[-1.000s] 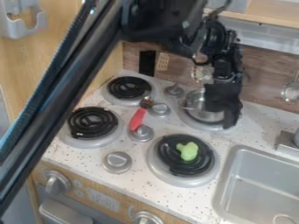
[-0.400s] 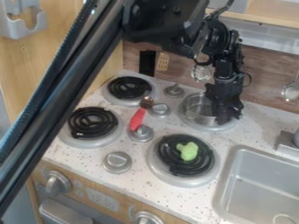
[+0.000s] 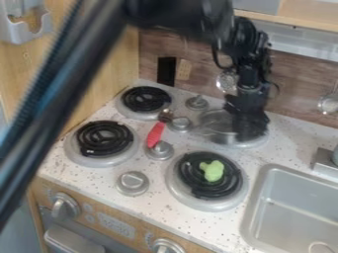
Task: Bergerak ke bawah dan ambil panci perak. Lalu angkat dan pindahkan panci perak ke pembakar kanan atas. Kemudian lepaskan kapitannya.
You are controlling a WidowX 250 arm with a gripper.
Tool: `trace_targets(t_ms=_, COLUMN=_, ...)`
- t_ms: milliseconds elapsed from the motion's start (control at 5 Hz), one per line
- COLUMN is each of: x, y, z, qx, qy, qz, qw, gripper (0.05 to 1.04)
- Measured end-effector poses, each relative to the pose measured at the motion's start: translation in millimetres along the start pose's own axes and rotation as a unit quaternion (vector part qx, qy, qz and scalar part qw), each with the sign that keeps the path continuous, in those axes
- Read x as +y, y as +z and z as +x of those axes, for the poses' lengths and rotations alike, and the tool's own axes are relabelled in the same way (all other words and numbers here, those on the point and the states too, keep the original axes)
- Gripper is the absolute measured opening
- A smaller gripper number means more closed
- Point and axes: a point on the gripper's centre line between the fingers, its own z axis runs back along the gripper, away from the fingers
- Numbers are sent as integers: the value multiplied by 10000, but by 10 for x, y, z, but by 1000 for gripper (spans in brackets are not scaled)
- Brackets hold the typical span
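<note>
Since the silver pot [image 3: 216,127] is still at the upper right burner [image 3: 252,143], the carrying part of the job looks still ahead, and lifting it is probably what comes next. Whether its base rests flat there or hangs just above, the blur does not settle. What the coming move turns on is the side: the gripper [image 3: 251,132] hangs at the pot's right side in view, overlapping that part of the rim, so the pot's open bowl lies mostly to the left of it. It is clamped on the wall; a straight lift would suit, as a sideways pull could drag the pot off centre. Nearer the camera, the lower right burner [image 3: 186,196] bears a green toy [image 3: 212,170] on its coil. Left of the pot, a red-handled utensil [image 3: 155,134] lies among the knobs, between the right burners and the upper left burner [image 3: 147,99] and lower left burner [image 3: 104,138]. Farther out, the sink [image 3: 290,197] sits to the right, and a perforated ladle [image 3: 227,83] hangs by the back wall, close behind the arm
</note>
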Motion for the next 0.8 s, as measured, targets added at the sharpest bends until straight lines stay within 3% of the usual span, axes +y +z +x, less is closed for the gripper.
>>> trace_targets(t_ms=200, x=195, y=133, z=-416, qx=214, qy=574, qz=219, qw=9979, gripper=51)
trace_targets(t_ms=400, x=461, y=129, z=-832, qx=374, qy=1097, qz=314, qw=9928, gripper=51)
trace_targets(t_ms=800, x=744, y=99, z=-1293, qx=398, qy=1865, qz=387, qw=9809, gripper=51)
